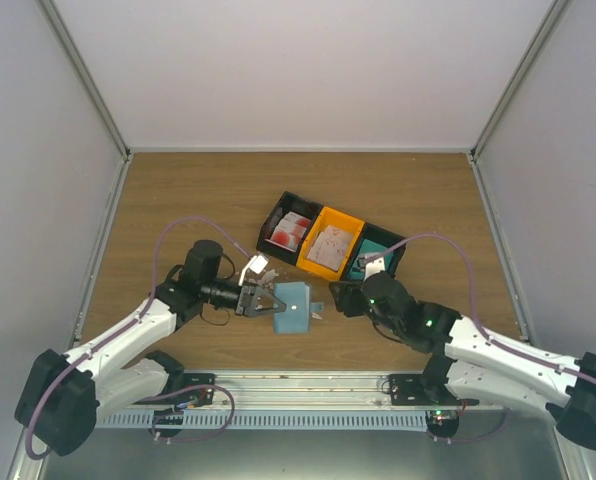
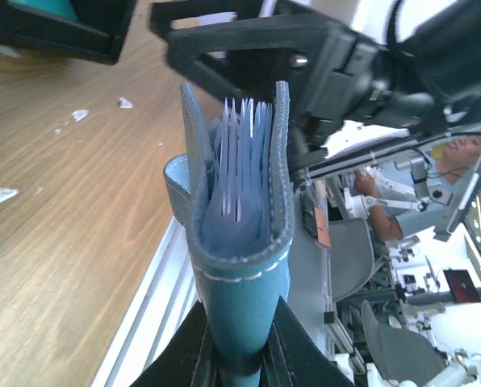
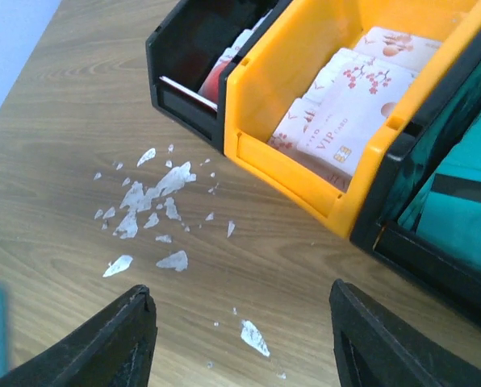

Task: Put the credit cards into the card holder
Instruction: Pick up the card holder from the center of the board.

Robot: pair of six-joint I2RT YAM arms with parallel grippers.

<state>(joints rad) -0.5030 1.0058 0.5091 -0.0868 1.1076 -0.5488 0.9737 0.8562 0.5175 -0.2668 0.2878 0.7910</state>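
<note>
My left gripper [image 1: 265,300] is shut on the dusty-blue card holder [image 1: 294,307] and holds it by one edge well above the table. In the left wrist view the card holder [image 2: 240,266] stands edge-on between my fingers [image 2: 242,343], slightly spread, with thin pale edges between its covers. My right gripper [image 1: 336,297] is open and empty just right of the holder; in its wrist view [image 3: 240,339] it hovers over bare wood. Credit cards, white with red print, lie in the orange bin [image 3: 345,105] [image 1: 330,245] and in the left black bin [image 3: 222,74] [image 1: 290,230].
A row of three bins stands behind the grippers: black [image 1: 274,215], orange [image 1: 354,222], and black [image 1: 392,262] holding a teal block [image 3: 458,201]. Small white scraps [image 3: 152,201] are scattered on the wood before the bins. The table's near rail [image 1: 308,380] runs below.
</note>
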